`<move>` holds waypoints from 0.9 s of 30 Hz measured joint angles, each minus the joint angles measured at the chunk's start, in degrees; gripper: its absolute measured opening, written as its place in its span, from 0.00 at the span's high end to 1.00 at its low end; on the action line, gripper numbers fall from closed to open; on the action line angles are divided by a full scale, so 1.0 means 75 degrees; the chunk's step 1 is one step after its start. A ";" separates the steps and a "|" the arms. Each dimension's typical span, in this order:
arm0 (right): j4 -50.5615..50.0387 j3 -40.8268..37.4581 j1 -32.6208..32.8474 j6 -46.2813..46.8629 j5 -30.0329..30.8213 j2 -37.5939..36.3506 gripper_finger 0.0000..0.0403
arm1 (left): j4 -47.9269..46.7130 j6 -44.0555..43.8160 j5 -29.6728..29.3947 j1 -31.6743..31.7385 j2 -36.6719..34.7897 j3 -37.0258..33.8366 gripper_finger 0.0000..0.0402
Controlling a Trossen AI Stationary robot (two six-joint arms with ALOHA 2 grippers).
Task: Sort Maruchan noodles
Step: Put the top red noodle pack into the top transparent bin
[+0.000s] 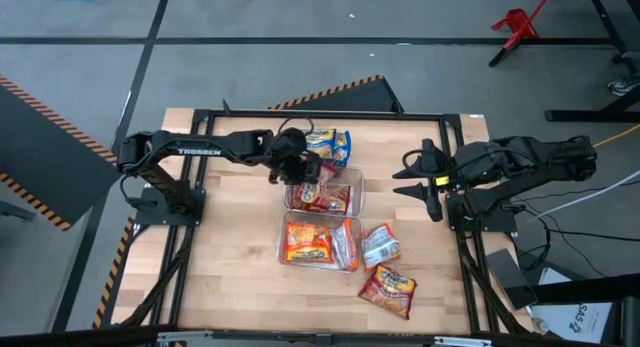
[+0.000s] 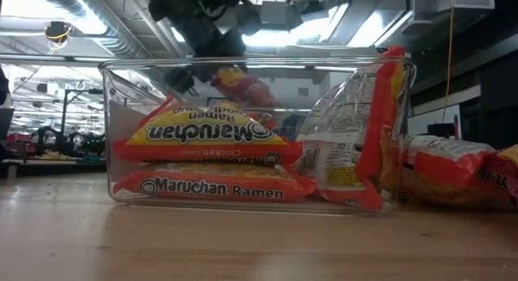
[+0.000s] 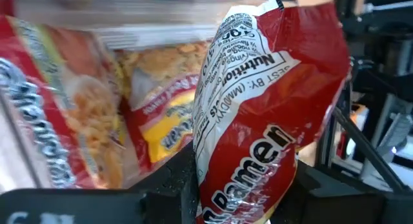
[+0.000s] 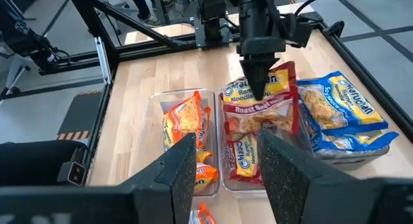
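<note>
Light wooden table top [image 1: 230, 277] in a black frame, both dark arms over it. Three clear plastic rectangular bins sit side by side near the middle. The near bin [image 1: 283, 249] holds orange crinkly Maruchan ramen packets [image 1: 310, 242], two stacked flat and one standing on edge at its right side. The middle bin [image 1: 356, 177] holds red Roast Beef packets [image 4: 248, 121].

Left gripper [image 4: 258, 88] hangs over the middle bin, fingers closed on a red-and-silver ramen packet [image 3: 258, 133] held upright, nutrition panel toward the wrist camera.

Blue-and-yellow packets [image 1: 330, 144] lie in the far bin. Two loose packets lie right of the near bin: one orange-and-white [image 1: 380, 244], one red [image 1: 390, 290] nearer the front edge.

Right gripper [image 1: 418, 175] waits at the table's right edge, fingers part open, holding nothing.
</note>
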 joint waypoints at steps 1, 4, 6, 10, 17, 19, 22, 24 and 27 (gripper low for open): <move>-0.0032 0.0000 0.0000 -0.0014 0.0000 0.0000 0.63 | -0.0003 -0.0045 -0.0009 0.0003 0.0000 -0.0043 0.68; -0.0075 0.0000 0.0000 -0.0015 0.0000 0.0000 0.63 | 0.0060 -0.0346 0.0035 -0.0028 0.0000 -0.0104 0.68; -0.0074 0.0002 0.0000 -0.0017 0.0000 0.0000 0.63 | 0.0270 -0.0409 0.0043 -0.0041 0.0010 -0.0130 0.68; -0.0074 0.0000 0.0000 -0.0017 0.0000 -0.0003 0.63 | 0.0634 -0.0416 0.0003 -0.0009 0.0137 -0.0147 0.68; -0.0081 0.0003 0.0000 -0.0017 0.0000 -0.0006 0.63 | 0.0736 -0.0487 0.0044 -0.0072 0.0339 -0.0135 0.68; -0.0083 0.0000 0.0000 -0.0019 0.0000 -0.0006 0.63 | 0.0713 -0.0405 0.0059 -0.0029 0.0385 -0.0130 0.68; -0.0086 0.0001 0.0000 -0.0019 0.0000 -0.0006 0.63 | 0.0713 -0.0418 0.0247 -0.0046 0.0440 -0.0143 0.68; -0.0083 0.0003 0.0000 -0.0019 0.0000 -0.0006 0.63 | 0.0726 -0.0412 0.0307 -0.0095 0.0555 -0.0129 0.68; -0.0086 0.0003 0.0000 -0.0019 0.0000 -0.0006 0.63 | 0.0705 -0.0381 0.0378 -0.0082 0.0695 -0.0144 0.68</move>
